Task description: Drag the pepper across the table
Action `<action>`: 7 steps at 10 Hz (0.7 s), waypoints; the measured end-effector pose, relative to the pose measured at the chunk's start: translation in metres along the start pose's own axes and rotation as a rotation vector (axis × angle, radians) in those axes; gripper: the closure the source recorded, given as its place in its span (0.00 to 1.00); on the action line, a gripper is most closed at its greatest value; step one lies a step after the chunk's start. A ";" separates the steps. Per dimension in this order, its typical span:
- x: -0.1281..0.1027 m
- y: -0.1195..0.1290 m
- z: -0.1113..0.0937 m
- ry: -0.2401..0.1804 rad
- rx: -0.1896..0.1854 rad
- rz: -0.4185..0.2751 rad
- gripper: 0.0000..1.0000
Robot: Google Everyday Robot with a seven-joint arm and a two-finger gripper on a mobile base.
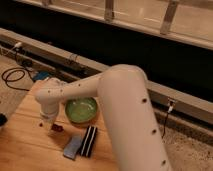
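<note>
Camera view: white arm reaches down over the wooden tabletop, claw closed on the dark red pepper, its tip low by the surface, near the green bowl and the striped block.

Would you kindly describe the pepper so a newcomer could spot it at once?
Above the wooden table, look just left of the green bowl, where the robot's hand reaches down. The pepper is held in it: small, dark red, unlike the striped block nearby.
</note>
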 end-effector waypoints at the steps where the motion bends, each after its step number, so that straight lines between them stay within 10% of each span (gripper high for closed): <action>1: -0.002 -0.003 0.012 0.003 -0.001 -0.011 1.00; 7: -0.085 0.011 -0.003 0.027 0.015 -0.211 1.00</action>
